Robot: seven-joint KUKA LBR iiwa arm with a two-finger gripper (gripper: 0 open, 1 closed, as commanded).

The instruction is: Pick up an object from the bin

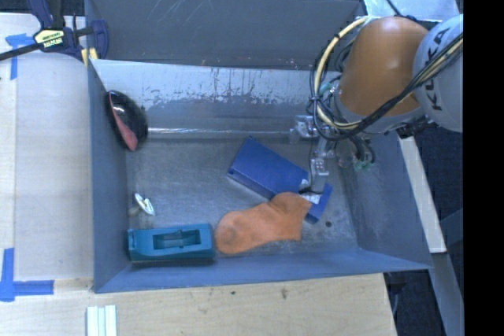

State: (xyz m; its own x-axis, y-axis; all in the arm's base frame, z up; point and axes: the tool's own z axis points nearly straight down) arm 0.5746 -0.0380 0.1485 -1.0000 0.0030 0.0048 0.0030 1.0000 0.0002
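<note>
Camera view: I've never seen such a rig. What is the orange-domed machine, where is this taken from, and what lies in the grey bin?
The camera looks down on a grey metal bin from above and a little to one side. The orange-capped machine with cables is a robot arm reaching in from the right; its job is to pick one thing out. Its gripper, the grasping tool at its tip, hangs low over the right end of a flat dark-blue rectangular box, next to a soft orange cloth-like lump. Whether it grips anything cannot be seen. Elsewhere lie a teal rectangular block at the front left, a small silvery piece, and a black-and-pink oval thing against the left wall.
</note>
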